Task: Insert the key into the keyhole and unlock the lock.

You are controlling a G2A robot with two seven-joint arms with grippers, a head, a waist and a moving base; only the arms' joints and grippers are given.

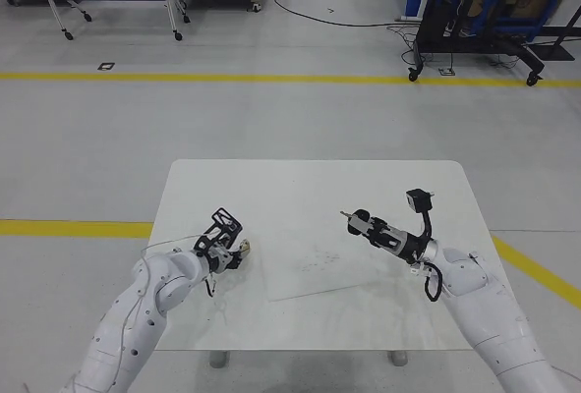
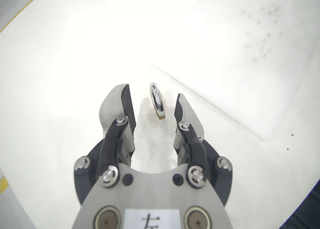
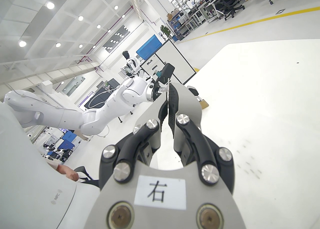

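One lock (image 2: 157,101), one key (image 1: 346,213)

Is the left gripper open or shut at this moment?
Open: the left gripper has its fingers apart, with the lock between them, touching neither.

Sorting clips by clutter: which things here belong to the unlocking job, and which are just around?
Job:
- lock, standing on the table inside the open left gripper
- key, pinched in the shut right gripper

Just around:
- scuff marks on the table
- black wheeled cart and yellow line on the floor behind
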